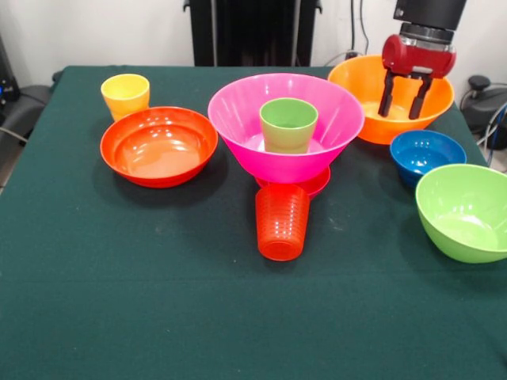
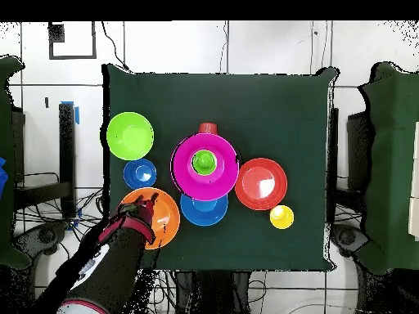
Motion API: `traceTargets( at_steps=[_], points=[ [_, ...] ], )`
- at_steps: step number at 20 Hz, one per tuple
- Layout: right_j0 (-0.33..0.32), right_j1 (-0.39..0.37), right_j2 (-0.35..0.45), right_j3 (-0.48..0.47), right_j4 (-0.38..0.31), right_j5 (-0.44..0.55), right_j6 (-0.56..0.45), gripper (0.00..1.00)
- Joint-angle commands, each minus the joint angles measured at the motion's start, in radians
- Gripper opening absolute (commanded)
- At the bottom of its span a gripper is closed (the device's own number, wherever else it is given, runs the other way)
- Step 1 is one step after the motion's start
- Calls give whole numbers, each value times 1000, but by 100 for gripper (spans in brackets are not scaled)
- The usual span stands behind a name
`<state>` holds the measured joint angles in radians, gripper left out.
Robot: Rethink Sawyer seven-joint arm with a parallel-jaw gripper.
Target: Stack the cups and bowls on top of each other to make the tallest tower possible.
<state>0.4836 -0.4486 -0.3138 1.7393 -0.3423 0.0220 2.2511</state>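
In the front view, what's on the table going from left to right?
Yellow cup → red-orange bowl → pink bowl holding the green cup → orange bowl under the pincer → lime green bowl.

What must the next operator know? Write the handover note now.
Pincer: open, empty, hanging over the large yellow-orange bowl.
Tower: the large pink bowl sits on what looks like the small red bowl, with the light green cup inside it.
Loose: ribbed orange-red cup in front of the tower, red-orange bowl, yellow cup, small dark blue bowl, lime green bowl, and medium blue bowl close by the pink one.
Left: all the loose pieces are yet to be stacked.
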Motion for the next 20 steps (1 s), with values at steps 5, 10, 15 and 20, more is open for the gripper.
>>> traceTargets(
  at_steps=[5,10,15,20],
  points=[
    [17,63,50,-95,52,-29,107,100],
    [32,70,40,-91,81,-33,125,100],
    [61,74,22,-91,113,0,133,100],
    [55,74,32,-89,127,1,117,100]
  ],
)
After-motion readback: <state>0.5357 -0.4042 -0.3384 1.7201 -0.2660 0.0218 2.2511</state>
